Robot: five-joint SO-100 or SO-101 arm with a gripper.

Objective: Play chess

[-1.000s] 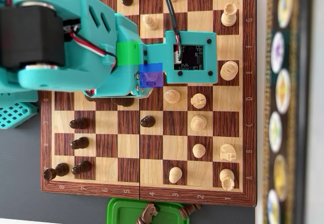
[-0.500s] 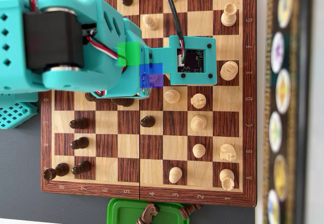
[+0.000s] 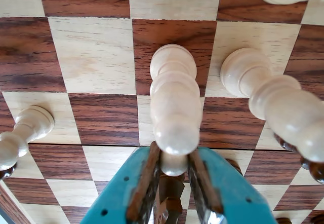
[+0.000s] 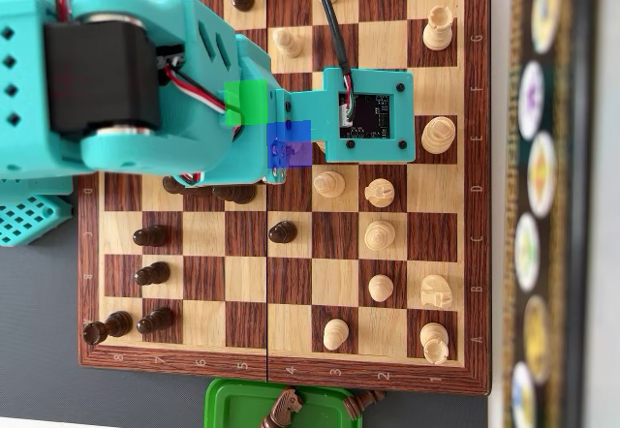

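Note:
In the wrist view my gripper (image 3: 174,171) comes in from the bottom edge, its teal fingers (image 3: 230,193) lined with brown pads. It is shut on the rounded top of a white chess piece (image 3: 174,97), whose body is hidden behind another white piece on a dark square of the chessboard (image 3: 96,57). In the overhead view the teal arm (image 4: 174,89) and its wrist camera block (image 4: 373,116) lie over the board's middle (image 4: 247,326), hiding the jaws and the held piece.
Taller white pieces stand just beyond and to the right (image 3: 273,97) of the held one. From above, dark pieces (image 4: 150,236) fill the left side and white pieces (image 4: 380,234) the right. A green tub (image 4: 232,404) with captured dark pieces sits below the board.
The arm's rear section shifted to the right and the wrist block moved slightly right between one second and half a second ago. Since then nothing has visibly moved.

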